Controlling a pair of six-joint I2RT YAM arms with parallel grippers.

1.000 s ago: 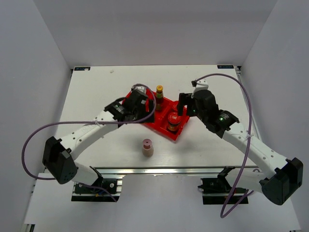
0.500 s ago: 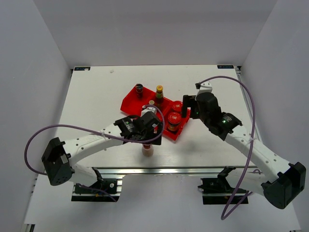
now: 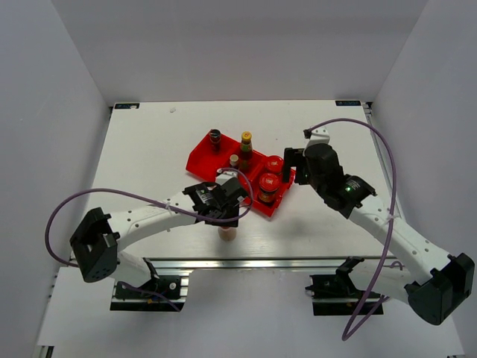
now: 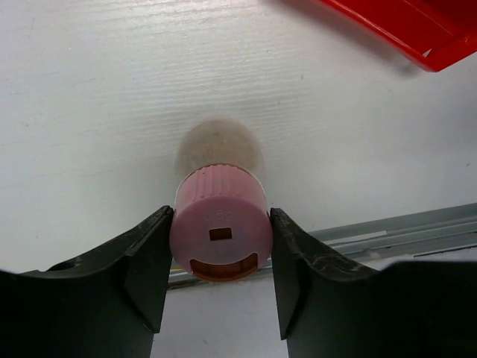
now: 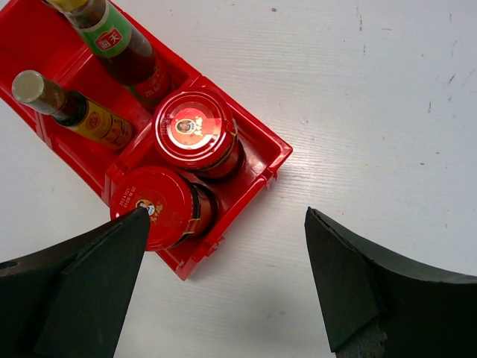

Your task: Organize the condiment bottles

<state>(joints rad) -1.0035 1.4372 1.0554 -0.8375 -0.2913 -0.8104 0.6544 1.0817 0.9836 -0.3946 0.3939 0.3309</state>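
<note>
The left tool (image 4: 220,227) pinches the cap of the pale pink-capped plastic bottle (image 4: 220,160) (both fingers (image 4: 145,268) touching), upright on the white tabletop (image 4: 89,89), lower centre of frame. The right tool (image 5: 227,220) is spread, empty.

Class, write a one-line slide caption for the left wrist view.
Left gripper clasps the pink-capped bottle by its cap on the white table, red tray beyond.
</note>
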